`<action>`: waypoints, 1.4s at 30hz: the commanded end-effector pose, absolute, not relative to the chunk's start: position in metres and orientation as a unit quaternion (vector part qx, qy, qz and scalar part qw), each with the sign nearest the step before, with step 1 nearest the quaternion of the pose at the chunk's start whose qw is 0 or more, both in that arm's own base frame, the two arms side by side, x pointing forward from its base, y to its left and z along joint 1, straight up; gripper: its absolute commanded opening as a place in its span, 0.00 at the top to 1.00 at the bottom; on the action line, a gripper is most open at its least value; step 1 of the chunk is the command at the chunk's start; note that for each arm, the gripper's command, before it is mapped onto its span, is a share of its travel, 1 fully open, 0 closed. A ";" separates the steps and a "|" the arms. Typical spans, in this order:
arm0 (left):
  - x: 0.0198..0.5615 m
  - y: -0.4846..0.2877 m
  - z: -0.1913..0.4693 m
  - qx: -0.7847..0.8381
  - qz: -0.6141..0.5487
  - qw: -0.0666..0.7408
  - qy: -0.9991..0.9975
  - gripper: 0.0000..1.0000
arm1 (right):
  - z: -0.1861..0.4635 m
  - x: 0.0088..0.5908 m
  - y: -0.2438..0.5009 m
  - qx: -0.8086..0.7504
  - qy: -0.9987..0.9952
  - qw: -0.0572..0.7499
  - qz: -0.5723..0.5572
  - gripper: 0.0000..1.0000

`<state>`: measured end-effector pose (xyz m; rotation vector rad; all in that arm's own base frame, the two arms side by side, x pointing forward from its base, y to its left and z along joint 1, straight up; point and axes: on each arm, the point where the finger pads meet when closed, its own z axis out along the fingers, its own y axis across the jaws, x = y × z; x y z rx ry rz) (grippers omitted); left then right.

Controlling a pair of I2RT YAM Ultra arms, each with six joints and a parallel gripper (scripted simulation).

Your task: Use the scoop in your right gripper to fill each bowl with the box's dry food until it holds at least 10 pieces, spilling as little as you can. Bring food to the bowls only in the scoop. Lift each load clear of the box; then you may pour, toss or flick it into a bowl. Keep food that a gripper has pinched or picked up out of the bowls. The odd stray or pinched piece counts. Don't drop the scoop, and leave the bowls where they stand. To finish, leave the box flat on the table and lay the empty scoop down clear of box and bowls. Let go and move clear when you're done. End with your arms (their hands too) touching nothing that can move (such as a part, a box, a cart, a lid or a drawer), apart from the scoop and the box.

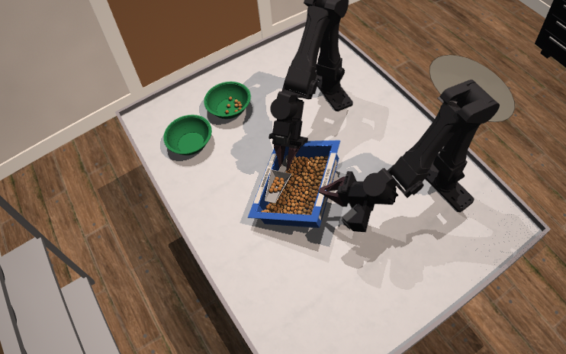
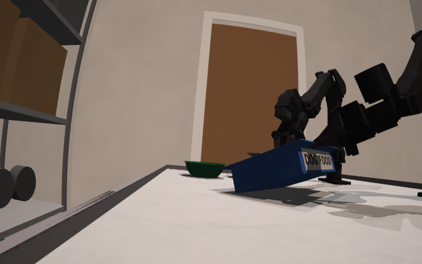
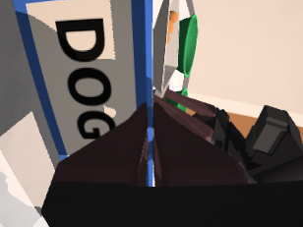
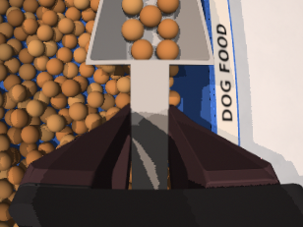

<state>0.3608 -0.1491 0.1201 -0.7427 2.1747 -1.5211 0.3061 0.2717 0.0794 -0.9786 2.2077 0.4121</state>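
Observation:
The blue dog food box [image 1: 284, 217] [image 2: 267, 170] is tilted, its label side raised off the table. My left gripper [image 1: 321, 191] is shut on the rim of that raised side. My right gripper [image 1: 284, 164] [image 4: 150, 114] is shut on the handle of the grey scoop [image 4: 150, 87] [image 2: 253, 153]. The scoop holds several pieces and is near the box's far-side wall, above the food [image 1: 304, 183]. One green bowl [image 1: 217, 107] holds several pieces. The other green bowl [image 1: 188, 142] [image 2: 203, 169] looks empty. The right fingertips are partly hidden in the top view.
Both bowls stand near the table's raised edge [image 1: 166, 90], beyond the box's low side. The right arm [image 1: 302, 71] reaches in beside the bowl with food. The left arm [image 1: 421, 154] reaches in from the opposite side of the box.

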 end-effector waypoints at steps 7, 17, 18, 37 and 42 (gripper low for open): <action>0.372 -0.155 0.162 -0.208 -0.566 0.240 0.761 1.00 | 0.125 0.326 0.290 -0.365 0.811 0.416 0.188 1.00; 0.372 -0.155 0.162 -0.208 -0.566 0.240 0.761 1.00 | 0.129 0.315 0.280 -0.370 0.824 0.390 0.179 1.00; 0.372 -0.155 0.162 -0.208 -0.566 0.240 0.761 1.00 | 0.135 0.317 0.280 -0.368 0.821 0.397 0.180 1.00; 0.372 -0.155 0.162 -0.208 -0.566 0.240 0.761 1.00 | 0.173 0.328 0.275 -0.350 0.806 0.442 0.181 1.00; 0.372 -0.155 0.162 -0.208 -0.566 0.240 0.761 1.00 | 0.139 0.316 0.244 -0.334 0.840 0.396 0.159 1.00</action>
